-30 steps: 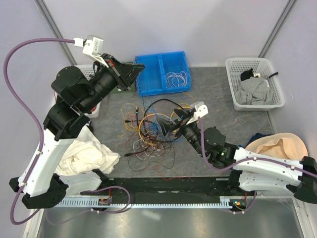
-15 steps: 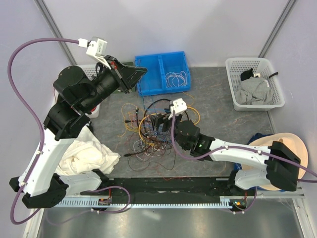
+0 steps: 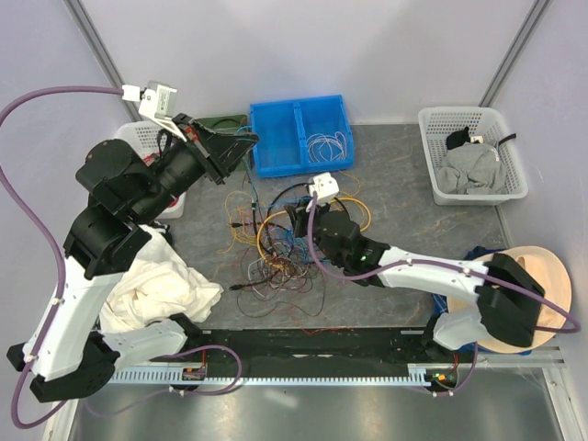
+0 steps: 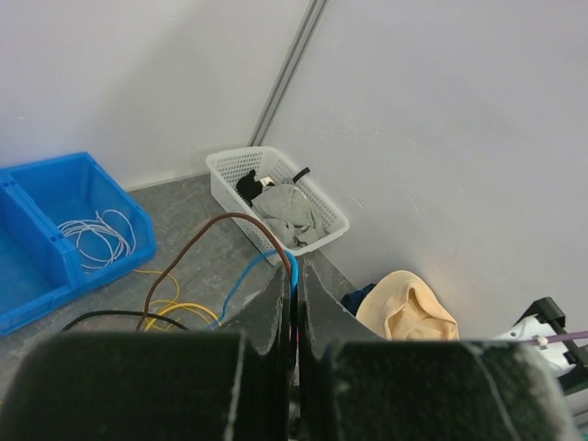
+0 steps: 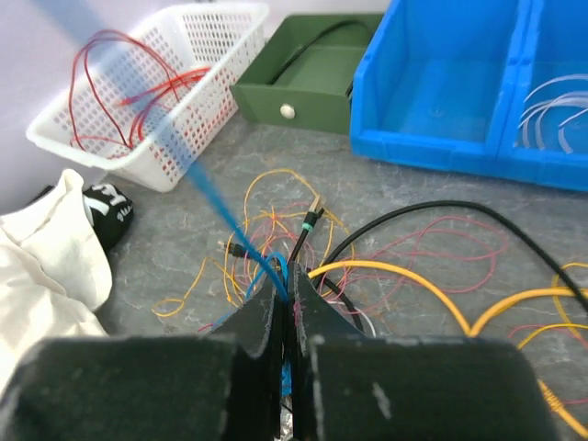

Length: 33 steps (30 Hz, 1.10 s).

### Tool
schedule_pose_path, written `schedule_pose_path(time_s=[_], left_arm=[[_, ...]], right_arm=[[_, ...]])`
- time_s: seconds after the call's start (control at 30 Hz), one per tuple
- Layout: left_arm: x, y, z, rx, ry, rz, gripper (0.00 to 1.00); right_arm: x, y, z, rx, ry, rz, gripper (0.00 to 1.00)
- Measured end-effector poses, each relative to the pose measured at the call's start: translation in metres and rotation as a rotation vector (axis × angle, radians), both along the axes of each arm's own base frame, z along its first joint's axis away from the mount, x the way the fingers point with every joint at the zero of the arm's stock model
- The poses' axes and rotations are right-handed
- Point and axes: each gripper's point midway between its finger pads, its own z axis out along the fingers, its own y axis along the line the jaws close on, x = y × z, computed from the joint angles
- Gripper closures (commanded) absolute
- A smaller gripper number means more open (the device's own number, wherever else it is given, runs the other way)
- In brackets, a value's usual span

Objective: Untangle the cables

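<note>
1. Grey table [image 3: 404, 184] carries the cables [image 3: 276, 253], heaped mid-surface just ahead of my arms.
2. I have the right gripper [image 5: 287, 299] pinched shut on a blue strand [image 5: 181, 161] in the air above the heap, anchoring it, I judge.
3. Farther back, the left gripper [image 4: 294, 276], raised by the blue bin [image 3: 280, 138], clamps seemingly that strand plus a brown strand [image 4: 234, 215], tensioning it to slide free.

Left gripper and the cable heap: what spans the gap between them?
A blue strand and a brown strand run from the shut left gripper down to the cables; the left wrist view shows them best.
</note>
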Motion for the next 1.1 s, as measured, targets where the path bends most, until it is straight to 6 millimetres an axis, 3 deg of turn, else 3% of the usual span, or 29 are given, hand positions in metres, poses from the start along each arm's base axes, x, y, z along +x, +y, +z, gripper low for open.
schedule_pose_path(time_s=[0.03, 0.07, 0.1, 0.13, 0.17, 0.37, 0.5, 0.6, 0.77, 0.97, 1.1], left_arm=[[0.0, 0.002, -0.002, 0.0, 0.002, 0.007, 0.77], [0.0, 0.004, -0.005, 0.003, 0.007, 0.017, 0.52], [0.002, 0.006, -0.013, 0.006, 0.021, 0.036, 0.37], [0.004, 0.009, -0.02, 0.016, 0.03, 0.054, 0.15], [0.006, 0.012, -0.029, 0.024, 0.045, 0.072, 0.01], [0.023, 0.037, -0.106, 0.106, 0.167, 0.245, 0.0], [0.027, 0.052, -0.138, 0.142, 0.202, 0.328, 0.0], [0.028, 0.06, -0.148, 0.145, 0.205, 0.368, 0.0], [0.024, 0.06, -0.151, 0.104, 0.152, 0.35, 0.0], [0.002, 0.023, -0.147, -0.03, -0.042, 0.107, 0.05], [-0.005, -0.007, -0.134, -0.078, -0.145, -0.047, 0.06]], right_arm=[[-0.002, -0.004, 0.007, 0.001, -0.005, 0.0, 1.0], [-0.006, -0.01, 0.017, 0.006, -0.014, 0.001, 1.0], [-0.01, -0.018, 0.033, 0.013, -0.028, 0.001, 1.0], [-0.013, -0.024, 0.048, 0.02, -0.042, 0.0, 1.0], [-0.016, -0.031, 0.071, 0.031, -0.062, -0.003, 1.0], [-0.037, -0.071, 0.225, 0.173, -0.208, -0.015, 1.0], [-0.053, -0.1, 0.281, 0.213, -0.249, -0.019, 1.0], [-0.06, -0.11, 0.289, 0.198, -0.242, -0.016, 1.0], [-0.063, -0.114, 0.26, 0.105, -0.184, -0.005, 1.0], [-0.064, -0.114, 0.214, 0.01, -0.111, 0.002, 1.0], [-0.065, -0.111, 0.201, -0.01, -0.083, 0.014, 1.0]])
